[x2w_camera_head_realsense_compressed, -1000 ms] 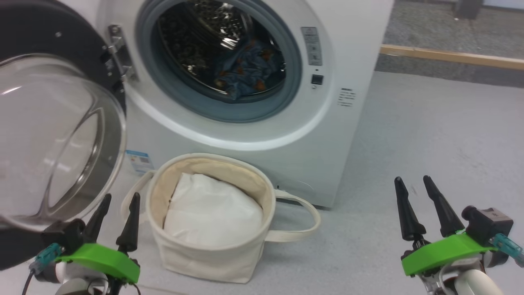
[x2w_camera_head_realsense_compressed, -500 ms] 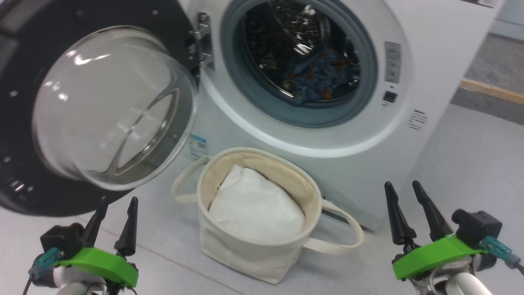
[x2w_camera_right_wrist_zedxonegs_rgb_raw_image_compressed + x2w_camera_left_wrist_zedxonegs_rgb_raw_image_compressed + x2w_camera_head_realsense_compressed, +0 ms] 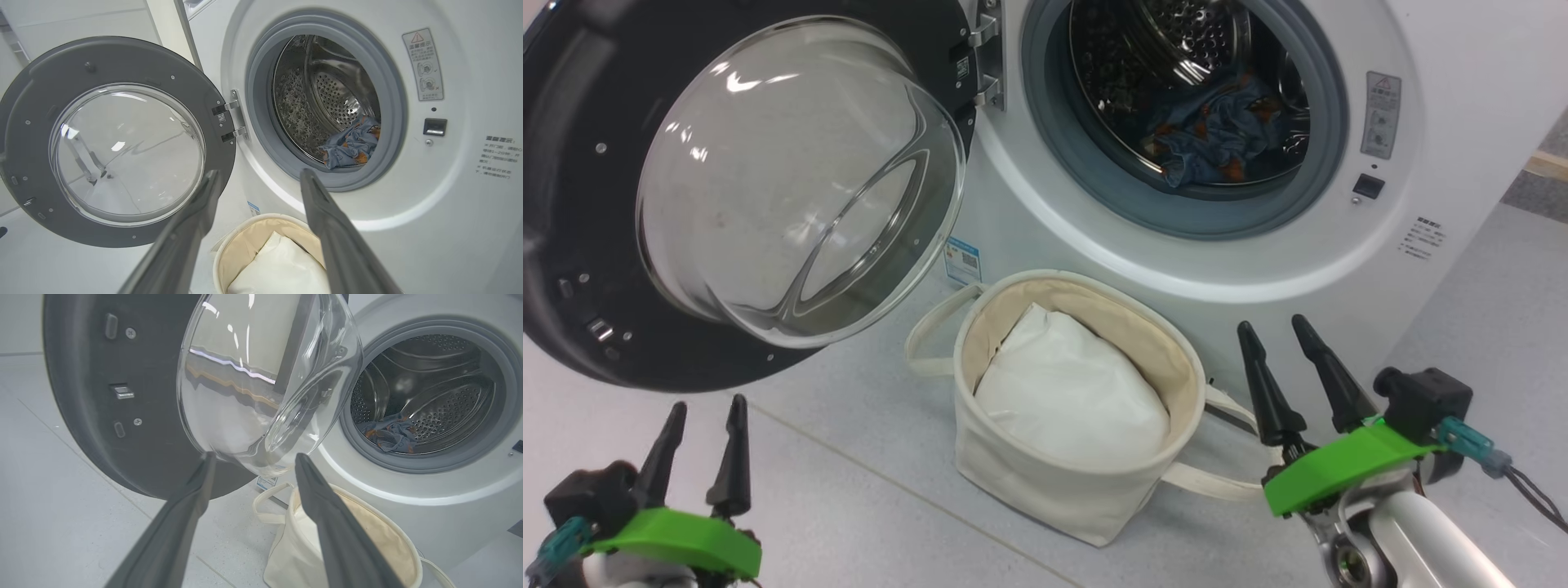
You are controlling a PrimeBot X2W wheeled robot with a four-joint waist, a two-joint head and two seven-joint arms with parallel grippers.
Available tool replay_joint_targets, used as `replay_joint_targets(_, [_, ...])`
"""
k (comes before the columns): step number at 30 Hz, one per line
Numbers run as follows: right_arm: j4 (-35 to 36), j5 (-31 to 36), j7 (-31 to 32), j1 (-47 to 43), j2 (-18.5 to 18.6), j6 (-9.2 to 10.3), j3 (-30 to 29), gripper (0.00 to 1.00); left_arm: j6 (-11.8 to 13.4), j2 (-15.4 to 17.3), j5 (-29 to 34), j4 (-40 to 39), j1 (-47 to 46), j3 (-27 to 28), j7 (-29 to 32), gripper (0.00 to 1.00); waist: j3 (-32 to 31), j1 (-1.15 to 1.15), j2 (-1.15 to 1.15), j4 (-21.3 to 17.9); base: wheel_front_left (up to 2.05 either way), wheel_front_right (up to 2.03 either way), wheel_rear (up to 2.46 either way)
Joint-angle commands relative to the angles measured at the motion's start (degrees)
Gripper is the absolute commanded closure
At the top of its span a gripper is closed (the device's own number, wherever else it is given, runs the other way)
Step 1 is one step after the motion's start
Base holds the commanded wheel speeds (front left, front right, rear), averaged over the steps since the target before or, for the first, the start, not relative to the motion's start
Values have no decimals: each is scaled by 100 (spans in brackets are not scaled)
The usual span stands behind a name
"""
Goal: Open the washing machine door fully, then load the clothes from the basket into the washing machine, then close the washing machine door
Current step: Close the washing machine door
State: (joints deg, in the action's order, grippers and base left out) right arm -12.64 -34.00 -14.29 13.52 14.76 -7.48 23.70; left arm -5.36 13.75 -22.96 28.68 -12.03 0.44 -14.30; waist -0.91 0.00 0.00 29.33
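The washing machine [image 3: 1445,98] stands ahead with its door [image 3: 572,245] swung wide to the left, glass bowl [image 3: 792,180] bulging toward me. The blue printed clothes [image 3: 1217,135] lie inside the steel drum [image 3: 327,94], also seen as clothes [image 3: 351,143] and clothes [image 3: 390,435]. The cream basket [image 3: 1045,482] sits on the floor below the opening, holding a plain white cloth [image 3: 1070,392]. My left gripper [image 3: 704,406] is open and empty, low at the left under the door. My right gripper [image 3: 1272,326] is open and empty, right of the basket.
Light grey floor [image 3: 849,506] spreads around the basket. One basket strap handle [image 3: 931,335] loops out toward the door, another handle [image 3: 1217,486] lies beside my right gripper. A door latch slot [image 3: 1368,186] sits on the machine's front right of the opening.
The head camera has swung left, so the whole scene sits further right and the door shows more fully. Both grippers stay open; the clothes rest in the drum throughout.
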Motion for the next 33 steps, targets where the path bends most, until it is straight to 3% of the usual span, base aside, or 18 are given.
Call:
replay_joint_targets(1, [105,-56,-71,261,50,-1,132,0,49,144,-25,-248,-99,278,-70,0,22,0,0,15,0,0,0])
replay_joint_targets(24, [-11,-172,-71,415,-32,-1,363,0,-7,47,127,-426,-1,397,-70,0,44,0,0,23,0,0,0])
replay_joint_targets(33, [-7,-198,-71,433,-21,-1,406,0,-138,60,123,-980,99,362,-70,0,66,0,0,41,0,0,0])
